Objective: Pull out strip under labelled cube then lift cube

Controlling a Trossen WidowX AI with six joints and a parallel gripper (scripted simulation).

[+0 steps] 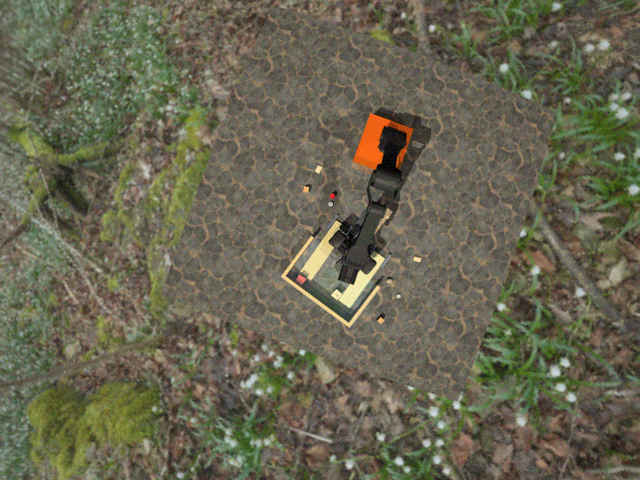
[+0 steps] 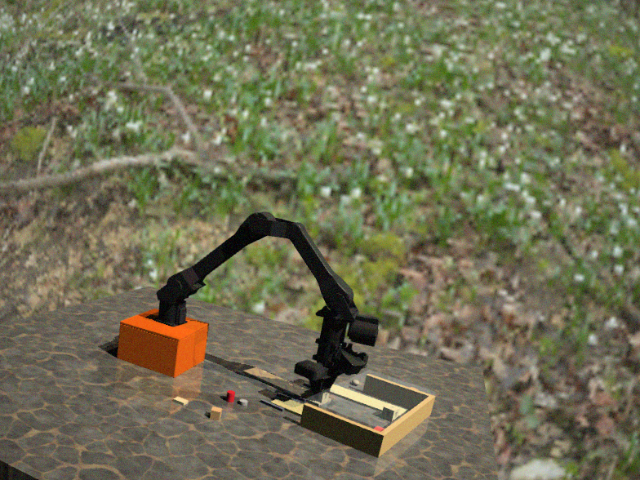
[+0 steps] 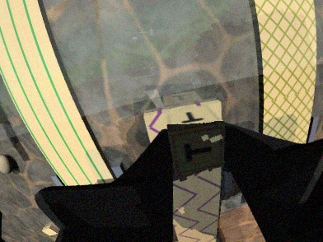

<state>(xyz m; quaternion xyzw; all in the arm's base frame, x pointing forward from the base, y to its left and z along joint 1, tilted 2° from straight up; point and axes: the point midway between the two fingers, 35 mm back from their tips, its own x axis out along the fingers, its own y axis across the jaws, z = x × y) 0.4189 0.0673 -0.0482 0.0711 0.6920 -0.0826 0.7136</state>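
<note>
The labelled cube (image 3: 198,151) (image 2: 324,397), marked T, sits between my fingertips. My gripper (image 3: 190,131) (image 2: 317,388) points down and its two fingers stand against the cube's left and right sides. It is shut on the cube. The purple zigzag strip (image 3: 197,206) (image 2: 262,374) lies under and behind the cube and reaches out towards the orange base; some of it is in shadow. The green-lined strip (image 3: 53,95) (image 1: 356,289) lies on one side and the crosshatched strip (image 3: 288,53) (image 1: 320,253) on the other. In the top view the arm hides the labelled cube.
A wooden three-sided frame (image 1: 316,302) (image 2: 340,433) stands around the far ends of the strips. A red block (image 1: 301,278) and a pale marked cube (image 1: 336,294) are inside it. A red cylinder (image 1: 332,195) (image 2: 230,396) and several small blocks lie outside. The orange base (image 2: 147,344) stands behind.
</note>
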